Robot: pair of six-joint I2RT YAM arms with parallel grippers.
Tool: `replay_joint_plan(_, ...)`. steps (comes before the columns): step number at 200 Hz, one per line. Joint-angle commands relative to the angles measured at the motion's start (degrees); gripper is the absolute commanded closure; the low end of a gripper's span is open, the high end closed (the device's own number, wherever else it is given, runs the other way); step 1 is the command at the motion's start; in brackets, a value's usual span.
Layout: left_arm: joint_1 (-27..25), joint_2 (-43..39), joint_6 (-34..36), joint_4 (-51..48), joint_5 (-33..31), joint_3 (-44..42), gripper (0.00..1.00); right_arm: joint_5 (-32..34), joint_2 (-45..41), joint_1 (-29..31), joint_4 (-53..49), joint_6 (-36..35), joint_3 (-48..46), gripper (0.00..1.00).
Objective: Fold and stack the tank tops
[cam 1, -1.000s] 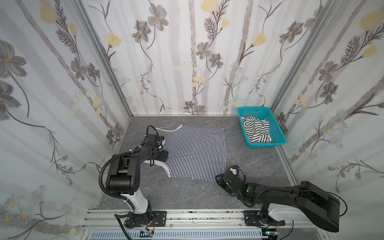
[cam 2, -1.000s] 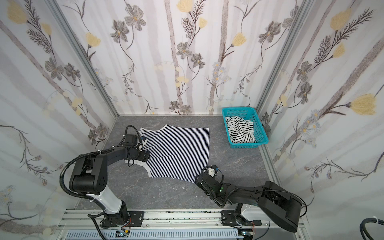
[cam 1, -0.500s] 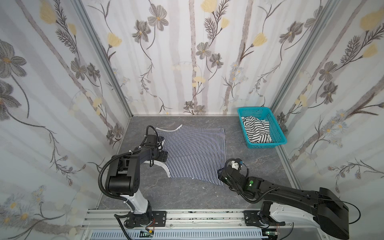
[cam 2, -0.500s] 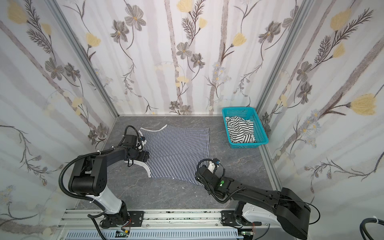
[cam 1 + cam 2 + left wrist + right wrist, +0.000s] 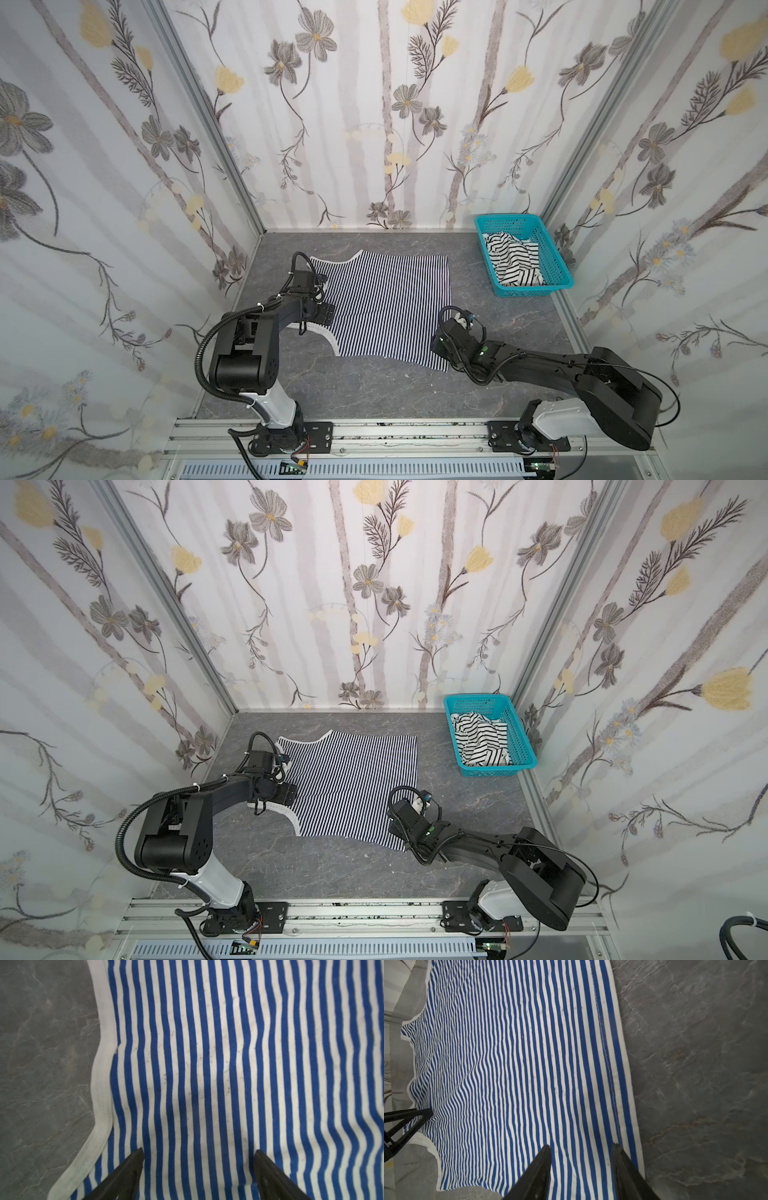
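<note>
The thin navy-and-white striped tank top [image 5: 386,307] [image 5: 353,787] lies spread flat on the grey table in both top views. My left gripper [image 5: 328,314] [image 5: 291,794] hovers low over its left side, just inside the white-trimmed armhole; in the left wrist view its jaws [image 5: 199,1153] stand wide apart over the stripes [image 5: 207,1053], so it is open. My right gripper [image 5: 435,347] [image 5: 392,827] is over the near right corner, open [image 5: 581,1147] beside the hem edge of the top [image 5: 519,1064]. The wider black-and-white tank top [image 5: 515,262] [image 5: 482,742] lies crumpled in the basket.
The teal perforated basket [image 5: 532,291] [image 5: 494,772] stands at the back right by the wall. Flowered walls close in the table on three sides, and a metal rail [image 5: 395,432] with both arm bases runs along the front. Bare grey table [image 5: 374,395] lies in front of the top.
My right gripper has moved away from the front edge, back along the right edge of the striped top. The left arm has stayed put.
</note>
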Motion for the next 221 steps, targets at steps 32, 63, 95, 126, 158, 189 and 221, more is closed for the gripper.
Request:
replay_joint_plan(32,0.04,-0.76,0.31,-4.21,-1.54,-1.42,0.15,-10.92,5.52,-9.07,3.11,-7.94,1.31,0.48)
replay_joint_plan(63,0.04,-1.78,-0.36,-4.21,-1.69,-2.25,0.14,-11.77,6.35,-11.93,-0.25,-11.42,3.19,0.48)
replay_joint_plan(95,0.04,-3.47,-1.01,-4.27,-2.14,-3.29,0.14,-8.95,5.03,-14.57,-5.81,-14.69,5.89,0.47)
replay_joint_plan(126,-0.3,-5.29,-1.55,-4.61,-1.7,-4.78,0.13,-9.45,4.86,-18.99,-7.34,-18.27,6.96,0.46)
replay_joint_plan(158,-1.18,-8.06,-1.31,-5.24,-3.13,-6.46,0.13,-9.54,2.61,-18.83,-9.65,-21.0,9.29,0.45)
replay_joint_plan(189,-1.23,-14.38,-0.99,-5.09,-2.75,-6.31,0.11,-11.6,-3.66,-15.9,-9.77,-19.06,6.21,0.45)
replay_joint_plan(221,-2.08,-22.73,2.95,-5.15,3.63,-6.45,0.11,-12.67,-8.32,-10.46,-12.23,-16.03,3.24,0.49)
